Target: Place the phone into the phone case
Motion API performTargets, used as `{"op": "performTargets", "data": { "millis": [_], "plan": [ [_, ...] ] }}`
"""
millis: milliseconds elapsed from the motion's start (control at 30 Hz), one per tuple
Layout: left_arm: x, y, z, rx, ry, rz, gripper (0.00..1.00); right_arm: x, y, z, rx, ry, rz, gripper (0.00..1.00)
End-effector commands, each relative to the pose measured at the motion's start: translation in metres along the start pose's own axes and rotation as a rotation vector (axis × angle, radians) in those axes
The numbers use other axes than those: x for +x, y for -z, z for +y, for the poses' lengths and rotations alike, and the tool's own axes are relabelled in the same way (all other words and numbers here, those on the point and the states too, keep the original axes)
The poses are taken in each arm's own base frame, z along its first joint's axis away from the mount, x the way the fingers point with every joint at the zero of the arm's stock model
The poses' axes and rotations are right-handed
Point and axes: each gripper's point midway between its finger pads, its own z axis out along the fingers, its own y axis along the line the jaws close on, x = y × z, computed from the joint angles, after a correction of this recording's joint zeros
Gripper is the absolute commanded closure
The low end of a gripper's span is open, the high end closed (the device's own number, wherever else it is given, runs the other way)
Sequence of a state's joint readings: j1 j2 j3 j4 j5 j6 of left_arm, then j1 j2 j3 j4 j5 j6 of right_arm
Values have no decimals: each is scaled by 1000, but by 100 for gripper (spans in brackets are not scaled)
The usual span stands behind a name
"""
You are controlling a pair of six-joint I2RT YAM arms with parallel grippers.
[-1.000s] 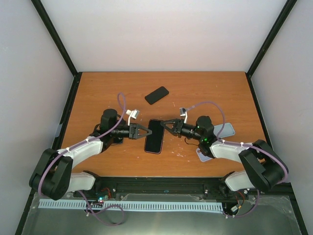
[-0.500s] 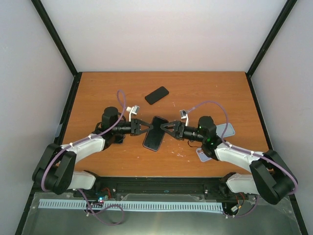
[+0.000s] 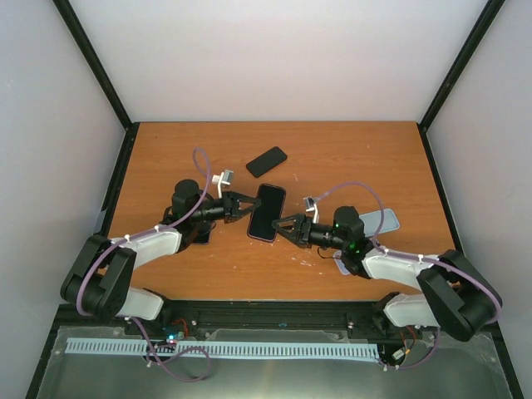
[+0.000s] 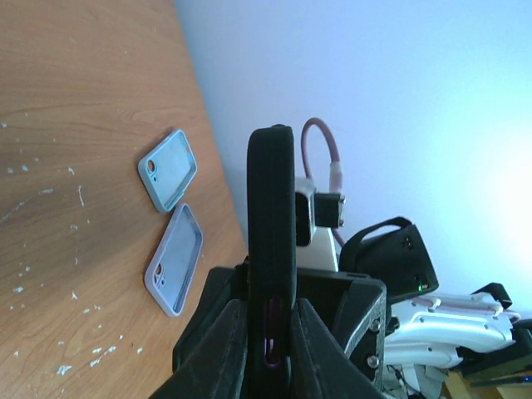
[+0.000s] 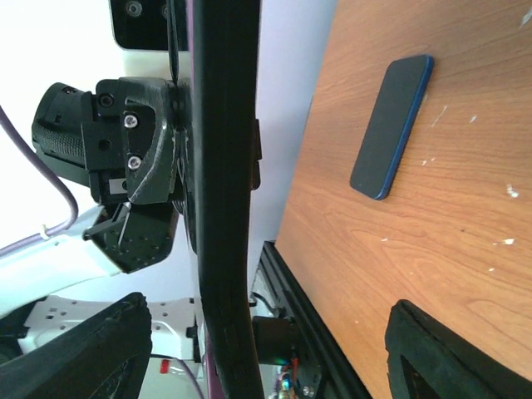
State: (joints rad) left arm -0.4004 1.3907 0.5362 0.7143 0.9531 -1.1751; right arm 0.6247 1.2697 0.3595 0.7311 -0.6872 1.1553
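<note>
Two claws we see: left claw (image 3: pixel 247 208) clenched on the phone (image 3: pixel 268 213) edge above the table (image 3: pixel 166 158), right claw (image 3: pixel 282 225) released, just beside it

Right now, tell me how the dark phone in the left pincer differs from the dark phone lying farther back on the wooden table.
The dark phone with the purple rim is clamped in the left pincer; the dark blue-edged phone lies loose and flat on the wooden table, touched by nothing. From above, the held one looks larger. Both are dark, flat rectangles.
</note>
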Motion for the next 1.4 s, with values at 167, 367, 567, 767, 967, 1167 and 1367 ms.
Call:
{"op": "performTargets", "data": {
  "millis": [167, 367, 567, 767, 967, 1167, 1367],
  "plan": [
    [-29, 2, -30, 65, -58, -122, 91, -1, -13, 35, -178, -12, -6, 33],
    [-32, 1, -22, 45, -38, -137, 91, 4, -19, 37, -200, -16, 4, 44],
    [-34, 1, -8, -8, -36, -161, 91, 4, -19, 35, -193, -23, -1, 61],
    [-35, 1, 5, -59, -40, -167, 91, 5, -19, 30, -174, -33, -3, 83],
    [-35, 1, 16, -116, -51, -163, 91, 4, -20, 29, -176, -36, -7, 94],
    [-32, 3, 13, -115, -78, -157, 90, 3, -22, 28, -176, -52, -5, 97],
    [-20, 3, 1, -72, -95, -96, 71, 0, -21, 33, -197, -26, -24, 97]
  ]
}}
